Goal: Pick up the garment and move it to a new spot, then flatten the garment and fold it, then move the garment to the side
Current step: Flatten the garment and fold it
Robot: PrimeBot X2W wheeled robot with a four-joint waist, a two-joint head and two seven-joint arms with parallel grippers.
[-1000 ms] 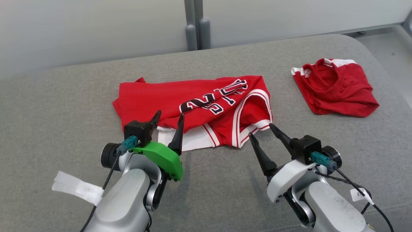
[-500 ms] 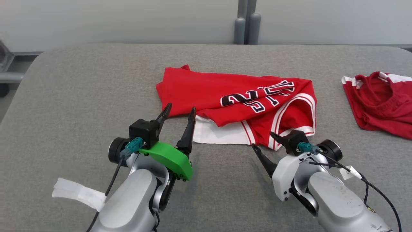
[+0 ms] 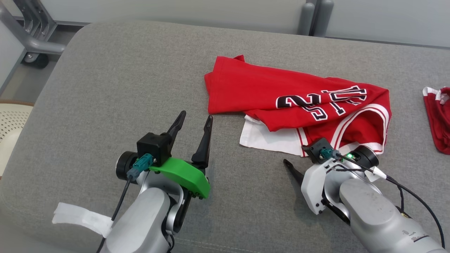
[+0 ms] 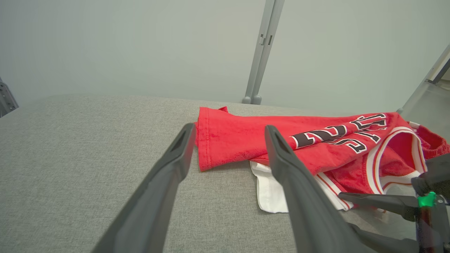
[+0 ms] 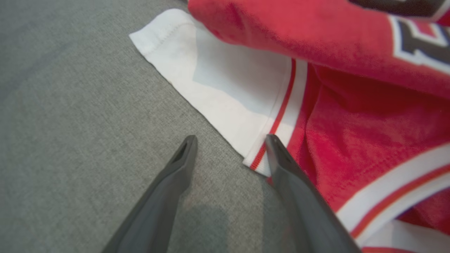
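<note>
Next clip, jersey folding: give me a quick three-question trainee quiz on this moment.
1. True or false: the left gripper is shut on the red jersey.
2. Which part of the jersey lies closest to the right gripper? A black lettering; B white striped hem corner; C neck label.
3. Fill in: the jersey lies on a ___ padded surface.
Key: 1 false; 2 B; 3 grey.

A grey woven-fabric cushioned surface (image 3: 105, 77) with rounded corners lies under soft, even light. Behind it stand pale grey-green wall panels (image 4: 140, 42) joined by a grey vertical metal post (image 4: 261, 52). Past its far left corner, a grey tubular metal frame (image 3: 19, 31) sits on a black caster wheel (image 3: 37, 61), near a cream perforated plastic object (image 3: 10, 123).
</note>
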